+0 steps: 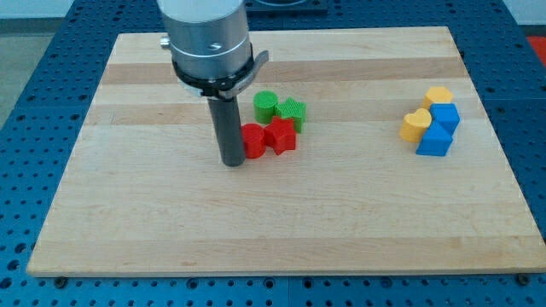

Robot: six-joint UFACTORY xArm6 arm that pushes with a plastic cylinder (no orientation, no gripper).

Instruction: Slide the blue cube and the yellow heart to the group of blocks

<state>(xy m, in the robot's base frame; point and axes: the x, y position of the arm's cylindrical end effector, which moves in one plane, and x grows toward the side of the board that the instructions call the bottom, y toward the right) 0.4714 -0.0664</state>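
My tip at frame centre, touching left side of red blocks; green blocks just behind form group. No jaws on rod. Blue cube, yellow heart clustered far right on surface, unpushed.

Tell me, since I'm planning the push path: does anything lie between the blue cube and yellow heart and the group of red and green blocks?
No. Bare board separates the yellow heart and blue cube from the red and green group. My tip sits at that group's left.

Lab bench, blue perforated table, wooden board
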